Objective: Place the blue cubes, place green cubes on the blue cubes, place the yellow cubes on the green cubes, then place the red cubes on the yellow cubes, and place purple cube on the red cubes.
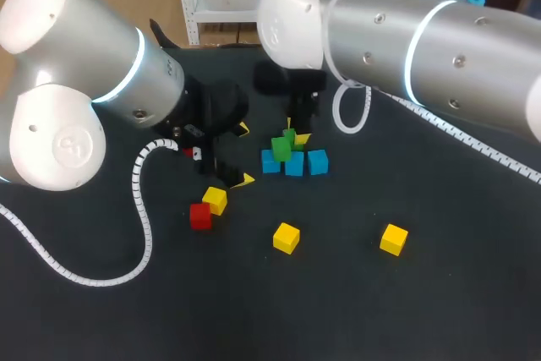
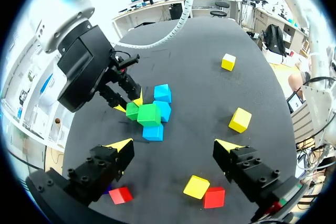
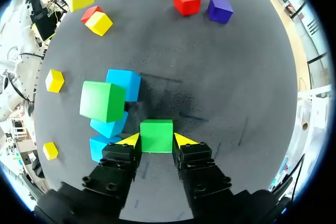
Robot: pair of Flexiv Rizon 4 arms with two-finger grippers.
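Dark tabletop (image 1: pixel 406 310) carries your three blue cubes (image 3: pixel 124 83) in a cluster, with one green cube (image 3: pixel 102 100) already on top of them. Your right gripper (image 3: pixel 156 139) is clamped on a second green cube (image 3: pixel 156 132), held just beside that cluster. Your left gripper (image 2: pixel 175 146) hangs with its fingers wide apart, a yellow cube (image 2: pixel 196 186) and a red cube (image 2: pixel 213 197) lying under it.

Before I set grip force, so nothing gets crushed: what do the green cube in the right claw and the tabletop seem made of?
Green cube: likely painted wood or hard plastic; crisp edges, flat evenly coloured matte faces. Tabletop: dark matte mat, perhaps felt or rubber; faintly speckled, no glare.
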